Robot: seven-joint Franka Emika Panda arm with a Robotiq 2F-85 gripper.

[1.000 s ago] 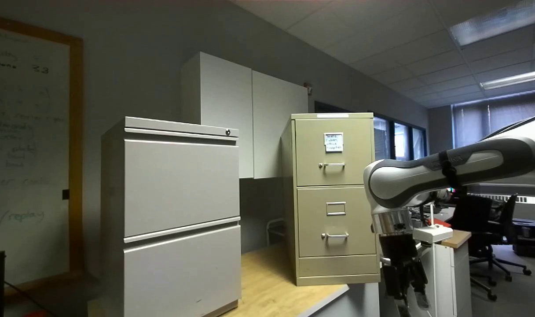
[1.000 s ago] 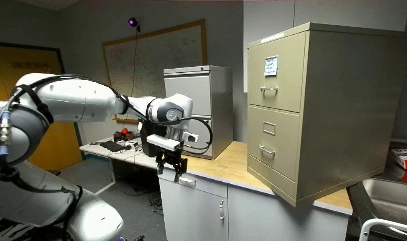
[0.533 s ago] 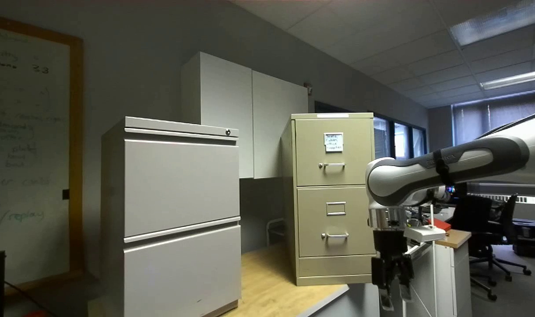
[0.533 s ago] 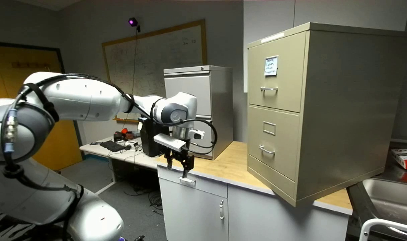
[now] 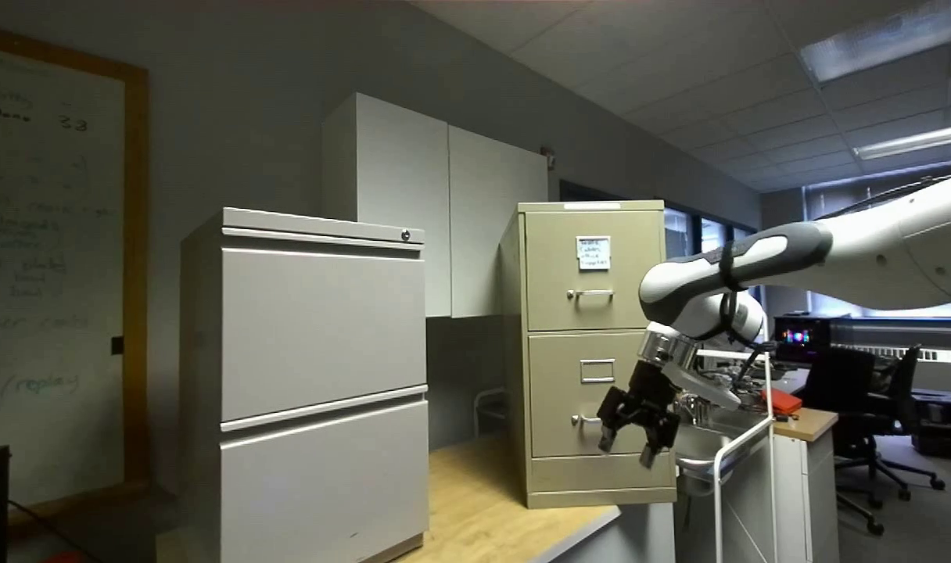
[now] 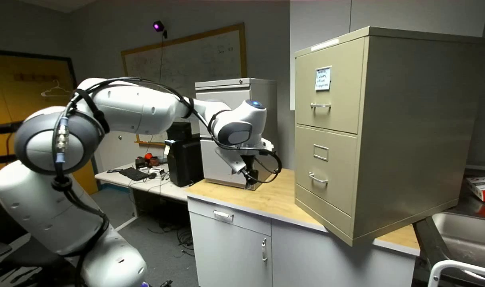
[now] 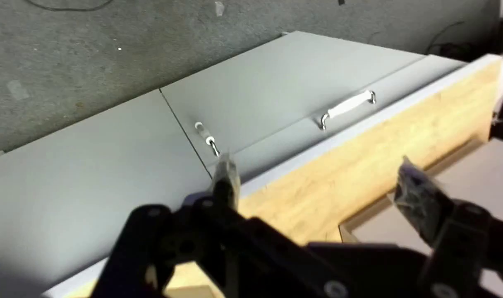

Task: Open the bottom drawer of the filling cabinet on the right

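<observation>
The tan filing cabinet stands right of the grey one in both exterior views. Its bottom drawer is shut. The silver handle is partly covered by my gripper in an exterior view; in an exterior view the whole handle shows. My gripper is open and empty, tilted downward, in mid-air left of the tan cabinet in an exterior view and apart from the handle. In the wrist view the two fingertips are wide apart, above the counter's front edge. The drawer handle is not visible there.
A grey filing cabinet stands on the wooden counter. The counter's white front has a drawer pull and a door handle. A sink and a white rail lie at the right.
My gripper has risen a little and moved toward the tan cabinet's side. The wrist has turned and tilted. The cabinets and drawers have not moved.
</observation>
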